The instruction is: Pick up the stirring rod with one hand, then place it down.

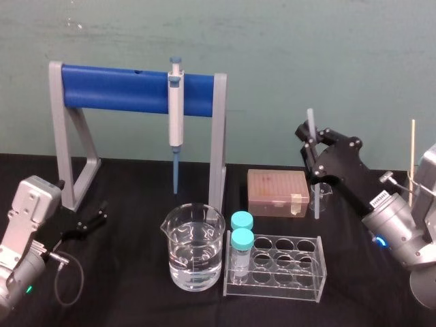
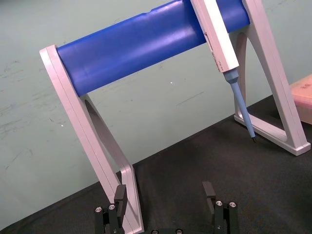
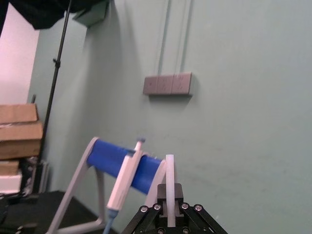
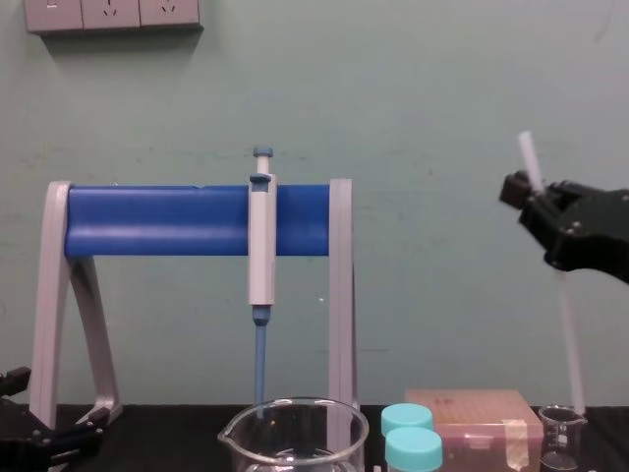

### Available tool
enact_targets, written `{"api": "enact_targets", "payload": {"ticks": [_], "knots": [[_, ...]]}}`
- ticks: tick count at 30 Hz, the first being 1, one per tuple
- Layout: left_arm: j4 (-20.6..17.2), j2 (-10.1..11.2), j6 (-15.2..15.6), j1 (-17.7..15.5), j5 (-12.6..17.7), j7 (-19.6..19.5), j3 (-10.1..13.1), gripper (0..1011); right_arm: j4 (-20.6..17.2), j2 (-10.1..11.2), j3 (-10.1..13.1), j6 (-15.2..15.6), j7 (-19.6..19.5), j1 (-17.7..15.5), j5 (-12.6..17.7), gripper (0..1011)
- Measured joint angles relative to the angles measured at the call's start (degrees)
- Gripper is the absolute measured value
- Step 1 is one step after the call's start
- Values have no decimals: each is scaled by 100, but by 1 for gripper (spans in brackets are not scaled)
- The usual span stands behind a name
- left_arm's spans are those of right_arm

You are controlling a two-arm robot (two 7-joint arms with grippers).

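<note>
My right gripper (image 1: 312, 144) is raised at the right, above the table, shut on the stirring rod (image 1: 315, 184). The rod is thin, translucent white and nearly upright. Its top sticks out above the fingers, and its lower end reaches down to the small beaker (image 1: 323, 197). From the chest, the stirring rod (image 4: 568, 324) slants down from the right gripper (image 4: 536, 202) to the small beaker's (image 4: 562, 438) rim. Whether the tip is inside, I cannot tell. The right wrist view shows the rod (image 3: 169, 185) clamped between the right gripper's (image 3: 170, 217) jaws. My left gripper (image 1: 101, 215) rests open at the table's left.
A grey stand with a blue bar (image 1: 116, 88) holds a pipette (image 1: 176, 109) at the back. A large beaker of water (image 1: 195, 248), a clear tube rack (image 1: 286, 262) with two teal-capped vials and an orange box (image 1: 278, 192) stand mid-table. A thin wooden stick (image 1: 412, 157) rises at far right.
</note>
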Motion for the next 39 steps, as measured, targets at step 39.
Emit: {"api": "enact_targets", "payload": {"ticks": [39], "knots": [[0, 0, 0, 0, 0, 0, 0, 1000, 446, -75, 336, -404, 270, -104, -81, 69]]}}
